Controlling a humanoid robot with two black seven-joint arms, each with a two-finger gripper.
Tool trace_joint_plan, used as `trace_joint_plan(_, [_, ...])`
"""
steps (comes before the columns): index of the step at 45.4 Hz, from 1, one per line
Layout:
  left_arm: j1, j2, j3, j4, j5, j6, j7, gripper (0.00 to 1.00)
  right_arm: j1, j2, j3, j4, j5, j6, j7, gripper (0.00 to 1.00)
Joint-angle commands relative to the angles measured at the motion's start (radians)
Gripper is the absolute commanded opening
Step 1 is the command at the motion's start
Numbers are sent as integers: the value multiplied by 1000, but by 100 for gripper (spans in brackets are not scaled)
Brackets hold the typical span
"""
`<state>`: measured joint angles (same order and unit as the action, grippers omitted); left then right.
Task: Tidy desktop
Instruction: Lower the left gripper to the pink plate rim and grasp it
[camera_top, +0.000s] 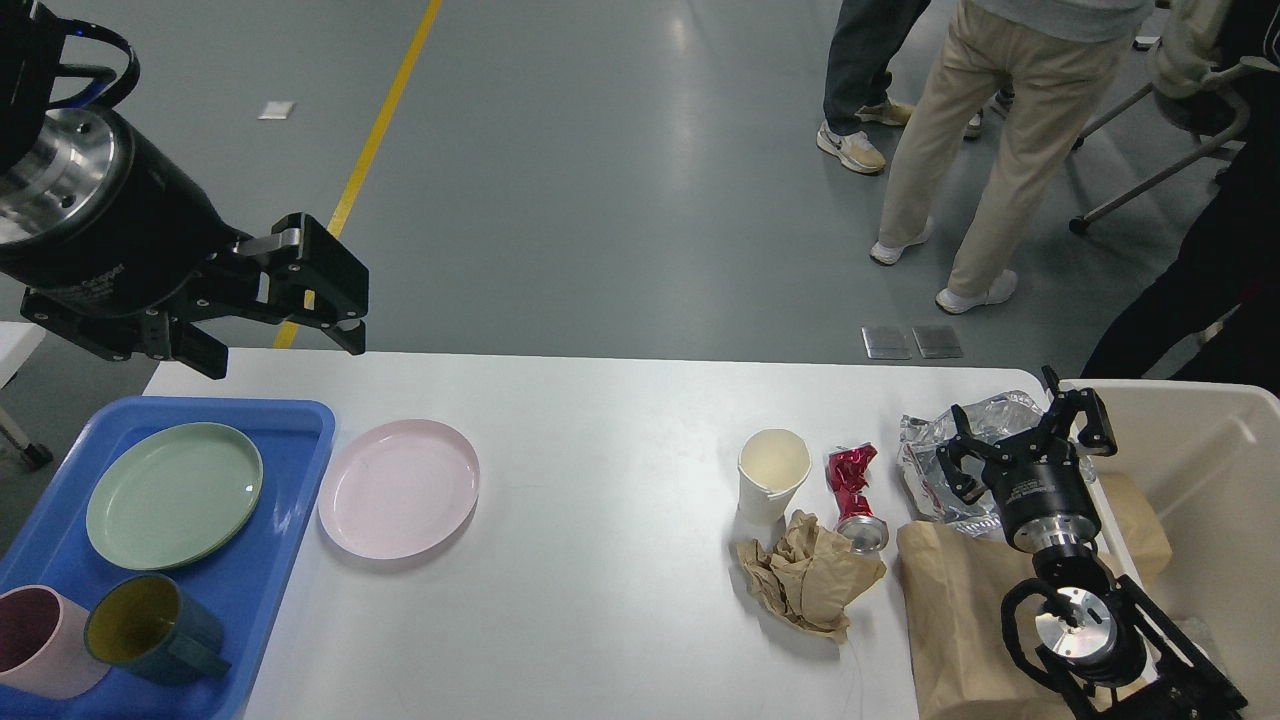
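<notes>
The white desktop (600, 420) carries a pink plate (399, 488) at left-centre. At the right lie a white paper cup (773, 475), a crushed red can (855, 490), crumpled brown paper (810, 575), crumpled foil (930, 450) and a brown paper bag (950, 620). My left gripper (285, 355) is open and empty, raised above the table's far-left corner. My right gripper (1025, 440) is open and empty, over the foil and the paper bag.
A blue tray (305, 425) at the left holds a green plate (175, 495), a pink cup (35, 645) and a teal mug (145, 625). A beige bin (1210, 470) stands at the right edge. People (1010, 130) stand on the floor beyond the table.
</notes>
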<state>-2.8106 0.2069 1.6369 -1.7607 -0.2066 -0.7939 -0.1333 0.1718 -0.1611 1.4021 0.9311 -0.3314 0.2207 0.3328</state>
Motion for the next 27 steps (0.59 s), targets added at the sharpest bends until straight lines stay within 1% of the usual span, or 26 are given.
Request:
trace_joint_plan(1, [-12, -14, -8, 1, -43, -16, 0, 92, 0, 0, 0, 0, 0, 0, 0, 100])
trace_joint_plan(8, [89, 2, -8, 3, -63, 30, 0, 92, 0, 0, 0, 0, 0, 0, 0, 100])
trace_joint_plan(11, [147, 29, -6, 3, -63, 64, -2, 92, 0, 0, 0, 0, 0, 0, 0, 100])
trace_joint_plan(15, [249, 83, -8, 13, -68, 133, -9, 91, 0, 0, 0, 0, 0, 0, 0, 100])
trace_joint_plan(20, [382, 132, -8, 38, -86, 254, -8, 91, 0, 0, 0, 0, 0, 0, 0, 100])
trace_joint_plan(23, [480, 181, -11, 56, -114, 343, -9, 90, 0, 0, 0, 0, 0, 0, 0, 100])
trace_joint_plan(26, [604, 218, -49, 87, -149, 439, -6, 91, 0, 0, 0, 0, 0, 0, 0, 100])
trace_joint_plan(27, [699, 242, -93, 116, -166, 508, -6, 91, 0, 0, 0, 0, 0, 0, 0, 100])
